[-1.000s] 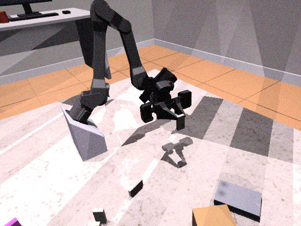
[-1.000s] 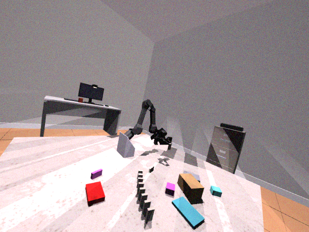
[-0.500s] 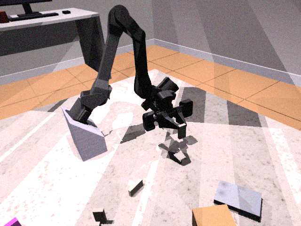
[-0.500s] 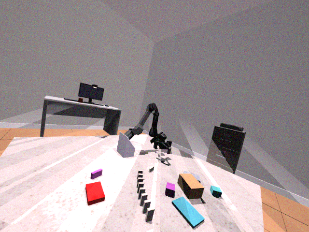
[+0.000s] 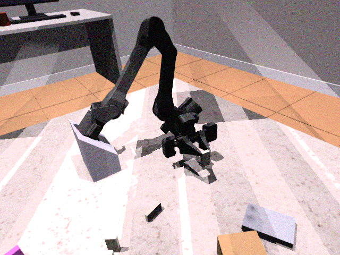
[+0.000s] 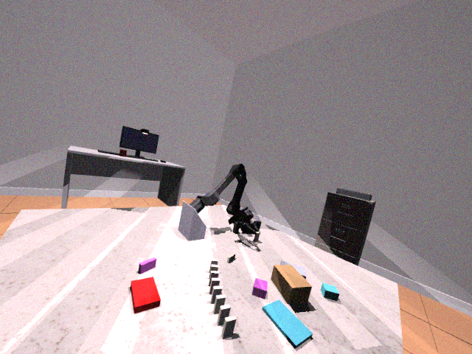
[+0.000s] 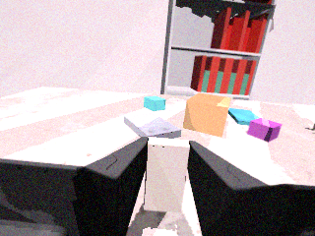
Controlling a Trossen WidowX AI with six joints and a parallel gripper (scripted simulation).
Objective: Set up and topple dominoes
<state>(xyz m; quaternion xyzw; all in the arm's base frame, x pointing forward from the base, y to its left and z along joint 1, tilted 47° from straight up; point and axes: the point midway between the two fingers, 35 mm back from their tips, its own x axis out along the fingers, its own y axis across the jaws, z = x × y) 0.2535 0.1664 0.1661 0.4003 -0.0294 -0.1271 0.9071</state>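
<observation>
A row of several dark dominoes (image 6: 220,295) stands upright in the middle of the table; its far end shows in the top view (image 5: 112,243). One loose domino (image 5: 153,212) (image 6: 231,258) lies on its long edge beyond the row's far end. My gripper (image 5: 198,149) (image 6: 252,229) (image 7: 167,146) is shut on a pale domino (image 5: 205,156) (image 7: 166,172). It holds the domino upright, low over the table, well beyond the row and the loose domino.
The arm's grey wedge base (image 5: 95,156) (image 6: 190,224) stands at the left. An orange box (image 5: 238,244) (image 6: 291,282) (image 7: 207,115), a grey slab (image 5: 270,223) (image 7: 153,127), a purple cube (image 6: 259,287) (image 7: 264,129), cyan blocks (image 6: 286,321) (image 6: 330,291) and a red block (image 6: 144,293) flank the row.
</observation>
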